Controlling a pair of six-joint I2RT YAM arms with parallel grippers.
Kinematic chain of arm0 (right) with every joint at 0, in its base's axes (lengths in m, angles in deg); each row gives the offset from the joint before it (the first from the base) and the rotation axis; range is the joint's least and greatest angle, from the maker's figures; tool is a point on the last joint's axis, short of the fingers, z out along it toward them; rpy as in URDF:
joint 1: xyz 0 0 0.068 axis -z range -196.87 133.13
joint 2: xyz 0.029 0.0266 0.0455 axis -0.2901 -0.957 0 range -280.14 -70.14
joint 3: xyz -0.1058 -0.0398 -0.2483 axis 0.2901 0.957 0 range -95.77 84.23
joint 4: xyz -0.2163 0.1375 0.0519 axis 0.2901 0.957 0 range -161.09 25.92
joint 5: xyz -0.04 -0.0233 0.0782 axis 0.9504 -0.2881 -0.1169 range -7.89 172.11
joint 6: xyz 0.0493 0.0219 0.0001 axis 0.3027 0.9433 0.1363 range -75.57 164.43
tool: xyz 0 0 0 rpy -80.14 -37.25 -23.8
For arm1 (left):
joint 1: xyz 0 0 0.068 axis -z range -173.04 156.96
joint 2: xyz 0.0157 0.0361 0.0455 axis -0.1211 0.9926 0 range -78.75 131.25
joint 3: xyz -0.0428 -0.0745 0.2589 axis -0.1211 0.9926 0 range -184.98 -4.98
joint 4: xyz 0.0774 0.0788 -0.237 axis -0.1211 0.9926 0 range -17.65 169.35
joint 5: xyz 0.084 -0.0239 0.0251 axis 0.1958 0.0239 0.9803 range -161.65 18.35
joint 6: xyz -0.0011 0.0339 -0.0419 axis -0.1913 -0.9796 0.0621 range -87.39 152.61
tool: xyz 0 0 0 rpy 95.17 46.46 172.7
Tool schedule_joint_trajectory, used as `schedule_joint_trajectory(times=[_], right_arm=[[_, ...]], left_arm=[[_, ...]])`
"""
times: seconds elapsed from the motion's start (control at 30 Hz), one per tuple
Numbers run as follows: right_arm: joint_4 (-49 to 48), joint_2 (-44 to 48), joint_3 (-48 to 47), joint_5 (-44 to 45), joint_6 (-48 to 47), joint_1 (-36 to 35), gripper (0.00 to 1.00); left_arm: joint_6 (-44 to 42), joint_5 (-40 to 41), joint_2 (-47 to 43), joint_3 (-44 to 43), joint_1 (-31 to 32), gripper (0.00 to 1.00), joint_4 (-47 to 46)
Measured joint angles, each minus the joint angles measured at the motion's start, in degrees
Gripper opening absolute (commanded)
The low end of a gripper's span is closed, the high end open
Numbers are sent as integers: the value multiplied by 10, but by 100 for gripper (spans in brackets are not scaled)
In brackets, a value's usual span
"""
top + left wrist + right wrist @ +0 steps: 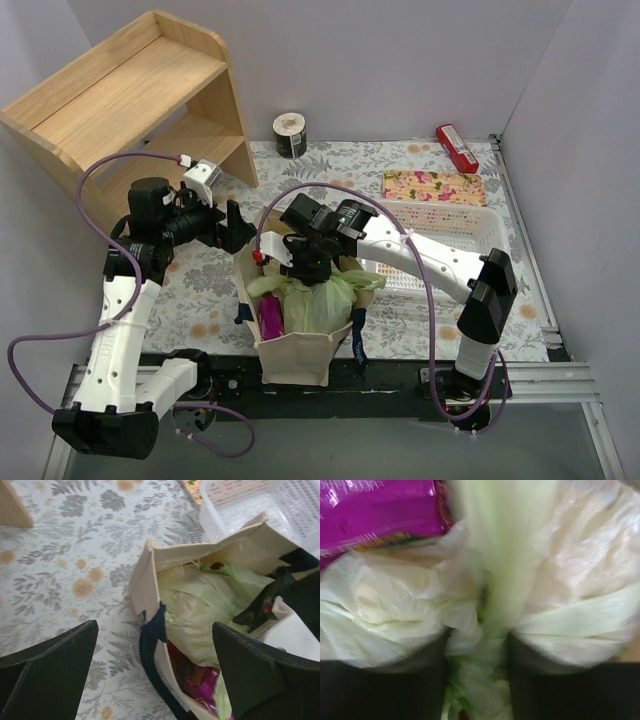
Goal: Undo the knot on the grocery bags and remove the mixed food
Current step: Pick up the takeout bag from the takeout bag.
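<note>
Two dark fingers of the right gripper stand either side of the twisted strand of the pale green plastic bag, down in the mouth of the beige canvas tote at the near edge of the table. Crumpled plastic fills the gap between them, but the wrist view is blurred and I cannot tell whether they have truly clamped. The knot lies just ahead of those fingers, where the film gathers to a narrow neck, and a purple snack packet is wedged beside the bag. By my judgement the step in hand is to seize one strand of the tie and draw it loose. The pinch should therefore take the strand alone, not the belly of the bag, and the pull should run along the strand rather than straight up, lest the whole bag lift or the thin film tear. Just beyond, the left gripper hovers over the tote's rim and navy strap, its fingers spread wide and empty. It would do well to steady the tote while the right pulls. Farther off, the white slotted basket stands just beside the tote.
</note>
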Motion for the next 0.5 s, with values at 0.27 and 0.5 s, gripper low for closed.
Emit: schedule_joint_trajectory(times=[0.27,0.5], right_arm=[[20,0,-35,13,-28,25,1],[-45,103,-69,-16,-47,89,1]], left_arm=[[46,-93,8,31,-2,98,10],[41,-145,20,31,1,98,18]])
